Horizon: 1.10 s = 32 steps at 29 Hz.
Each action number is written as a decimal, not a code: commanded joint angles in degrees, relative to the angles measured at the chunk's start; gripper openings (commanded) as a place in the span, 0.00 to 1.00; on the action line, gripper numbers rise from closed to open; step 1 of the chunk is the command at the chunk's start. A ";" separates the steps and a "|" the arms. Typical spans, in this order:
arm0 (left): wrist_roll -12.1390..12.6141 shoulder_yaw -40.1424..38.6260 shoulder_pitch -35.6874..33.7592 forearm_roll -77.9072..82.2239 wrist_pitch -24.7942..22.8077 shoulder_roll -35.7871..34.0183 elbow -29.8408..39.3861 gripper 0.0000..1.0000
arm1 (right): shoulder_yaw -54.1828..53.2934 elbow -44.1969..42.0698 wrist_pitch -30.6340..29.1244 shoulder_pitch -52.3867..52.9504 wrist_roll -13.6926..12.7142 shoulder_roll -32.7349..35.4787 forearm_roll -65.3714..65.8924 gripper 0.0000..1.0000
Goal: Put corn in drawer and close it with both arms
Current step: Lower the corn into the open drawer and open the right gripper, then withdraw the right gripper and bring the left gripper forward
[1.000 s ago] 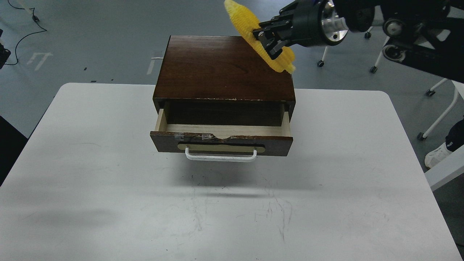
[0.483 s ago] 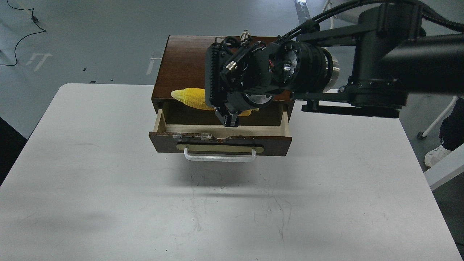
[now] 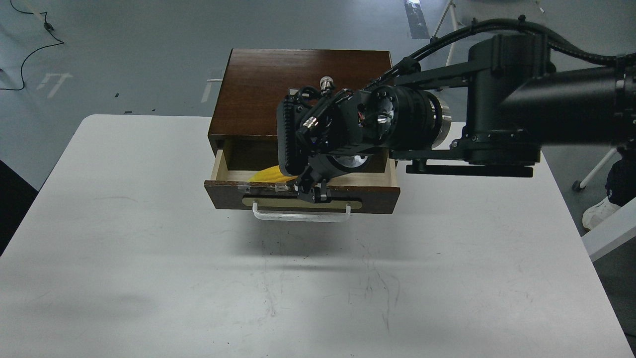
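Corn [image 3: 267,174] lay low in the open drawer [image 3: 303,191], only its yellow tip showing left of our right claw [image 3: 313,191]. We could not tell whether the claw's fingers were apart or gripping. Our right arm [image 3: 502,119] reached over the brown cabinet [image 3: 258,89] on the white tabletop [image 3: 149,258].

Even, cool overhead light, sharp focus, soft shadows on the table [image 3: 124,258].
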<state>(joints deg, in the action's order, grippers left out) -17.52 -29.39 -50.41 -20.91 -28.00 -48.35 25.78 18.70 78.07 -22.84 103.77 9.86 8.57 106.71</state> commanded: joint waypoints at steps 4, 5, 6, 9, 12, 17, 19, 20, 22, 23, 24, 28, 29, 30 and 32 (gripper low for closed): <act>0.03 0.21 -3.55 0.26 0.00 -0.34 0.67 0.87 | -8.31 -4.75 0.17 -0.23 -0.19 4.43 -11.66 0.87; 0.03 0.21 -3.55 0.61 0.00 -0.34 0.68 0.87 | -9.29 -5.98 0.17 -0.41 -0.10 4.88 -13.35 0.90; 0.03 0.12 -3.90 1.92 0.00 -0.34 0.68 0.81 | -11.56 -8.17 0.17 -0.84 -0.19 5.84 -16.93 0.94; -1.02 0.03 -6.79 8.14 0.00 -0.16 0.68 0.63 | -15.52 -13.54 0.25 -3.12 -0.19 8.38 -27.56 0.97; -2.78 0.12 -10.48 15.51 0.00 0.36 1.55 0.57 | -16.76 -17.49 0.25 -4.71 -0.19 11.28 -35.30 0.97; -6.11 0.03 -13.22 33.26 0.00 0.19 10.67 0.25 | -17.90 -25.14 0.96 -10.06 -0.37 14.28 -49.27 0.97; -8.05 -0.06 -13.66 38.11 0.00 -0.16 14.46 0.16 | -18.78 -27.17 1.48 -12.35 -0.54 14.72 -53.33 0.97; -9.54 -0.06 -14.53 43.10 0.00 -0.42 18.66 0.04 | -20.18 -28.92 2.01 -14.19 -0.72 15.33 -56.92 0.97; -10.48 -0.06 -14.71 50.15 0.00 -1.65 25.61 0.00 | -22.47 -32.09 2.80 -16.92 -0.81 15.95 -62.04 0.97; -10.48 -0.06 -14.71 52.18 0.00 -2.44 28.08 0.00 | -23.35 -32.97 3.15 -17.80 -0.81 15.95 -63.71 0.97; -10.48 0.03 -14.54 56.64 0.00 -4.19 33.15 0.00 | -25.01 -34.46 3.94 -19.72 -0.89 15.95 -67.38 0.97; -10.48 0.21 -13.92 72.91 0.00 -8.59 49.17 0.00 | -30.29 -38.69 5.61 -23.96 -0.89 16.65 -79.52 0.97; -10.48 0.21 -13.75 75.73 0.00 -9.21 51.46 0.00 | -31.17 -39.21 5.79 -24.40 -0.89 17.01 -81.72 0.97; -10.48 0.21 -13.31 80.54 0.00 -10.17 55.48 0.00 | -32.75 -39.83 6.14 -25.45 -0.89 17.53 -86.53 0.97; -10.48 0.12 -12.26 87.25 0.00 -11.32 60.43 0.00 | -35.13 -41.06 6.67 -27.03 -0.89 17.80 -94.20 0.97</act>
<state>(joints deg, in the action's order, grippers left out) -28.01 -29.19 -64.09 54.85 -28.00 -57.47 77.08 -12.69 38.93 -16.99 79.19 8.95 25.66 23.84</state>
